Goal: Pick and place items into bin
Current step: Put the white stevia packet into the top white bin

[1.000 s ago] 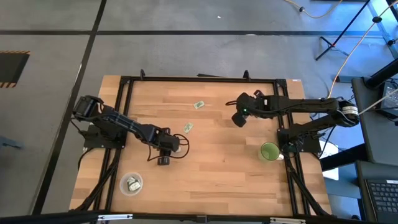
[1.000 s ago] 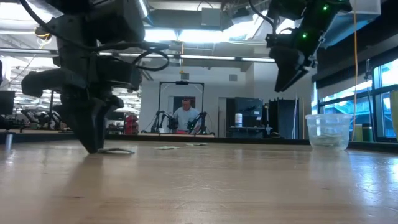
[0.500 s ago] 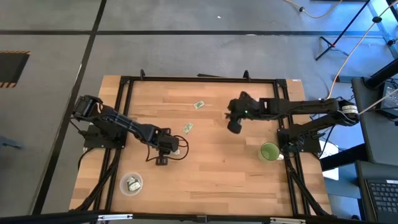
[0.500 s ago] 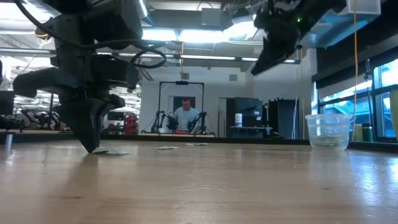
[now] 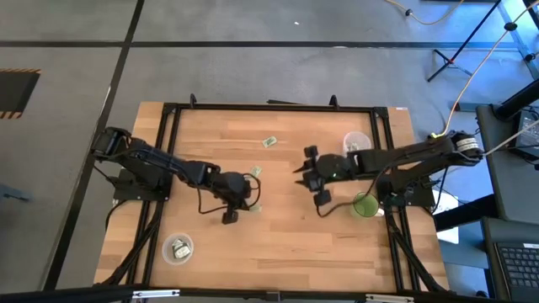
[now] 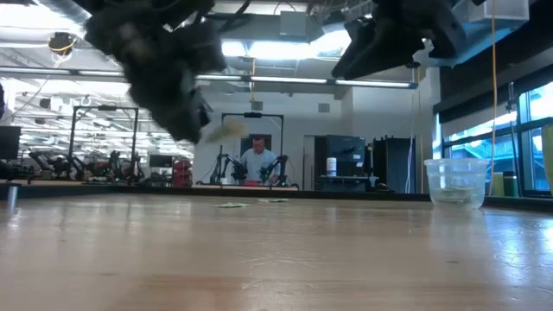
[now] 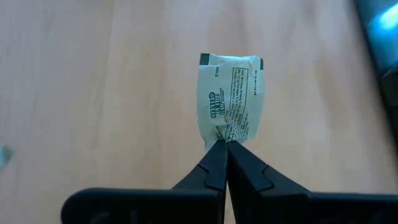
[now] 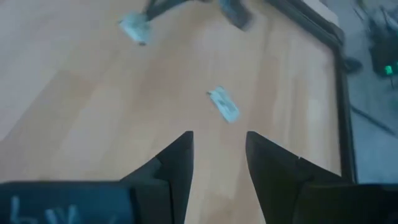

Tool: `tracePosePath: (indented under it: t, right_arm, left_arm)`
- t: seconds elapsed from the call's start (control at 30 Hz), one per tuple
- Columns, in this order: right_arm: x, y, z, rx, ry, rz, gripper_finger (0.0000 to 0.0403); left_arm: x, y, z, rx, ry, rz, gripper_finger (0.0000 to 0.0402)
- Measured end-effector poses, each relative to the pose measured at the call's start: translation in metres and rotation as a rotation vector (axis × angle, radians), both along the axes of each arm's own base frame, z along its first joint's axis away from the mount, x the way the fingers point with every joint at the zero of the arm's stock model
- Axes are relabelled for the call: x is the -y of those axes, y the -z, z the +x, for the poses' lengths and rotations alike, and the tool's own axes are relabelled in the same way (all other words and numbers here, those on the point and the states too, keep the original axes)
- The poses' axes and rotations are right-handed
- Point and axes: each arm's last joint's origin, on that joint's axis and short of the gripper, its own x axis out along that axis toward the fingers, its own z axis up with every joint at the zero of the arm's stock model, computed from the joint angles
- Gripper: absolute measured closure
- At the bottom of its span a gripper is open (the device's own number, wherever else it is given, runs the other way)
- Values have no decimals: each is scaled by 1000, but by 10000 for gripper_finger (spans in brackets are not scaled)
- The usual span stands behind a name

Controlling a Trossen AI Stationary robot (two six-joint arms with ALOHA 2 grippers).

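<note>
My left gripper (image 5: 248,199) is shut on a small white and pale green packet (image 7: 230,99), held above the table left of centre; the low view shows the packet (image 6: 226,130) in the air. My right gripper (image 5: 303,165) is open and empty, up over the table right of centre. Its wrist view shows a second packet (image 8: 224,104) lying flat on the wood ahead of its fingers. That packet (image 5: 255,172) and a third one (image 5: 269,141) lie flat toward the far side. My left gripper pinches one short end of the packet (image 7: 225,135) between its two fingertips. The rest of the packet sticks out beyond the fingertips, printed face showing. The packet is lifted clear of the table.
A clear bin (image 5: 178,248) with packets in it stands near the front left. A green cup (image 5: 365,204) and a clear cup (image 5: 357,143) stand at the right; a clear container (image 6: 455,181) shows in the low view. A black frame (image 5: 269,106) rims the table.
My left gripper has risen from the tabletop and gone a little toward the table's right edge, taking a packet with it; the packet is now lifted clear. My right gripper has gone toward the table's left and near edges, staying high.
</note>
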Motion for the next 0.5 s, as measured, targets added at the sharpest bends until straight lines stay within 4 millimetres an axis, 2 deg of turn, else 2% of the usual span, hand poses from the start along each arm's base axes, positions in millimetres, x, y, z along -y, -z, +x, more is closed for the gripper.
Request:
tracePosePath:
  t: [0.3,0.5]
  right_arm:
    - [-45,28,27,44,-218,-146,254]
    - [-56,32,39,137,-244,-154,254]
  left_arm:
    - [-24,-19,17,189,-61,-221,398]
    - [-31,-21,19,212,-75,-263,398]
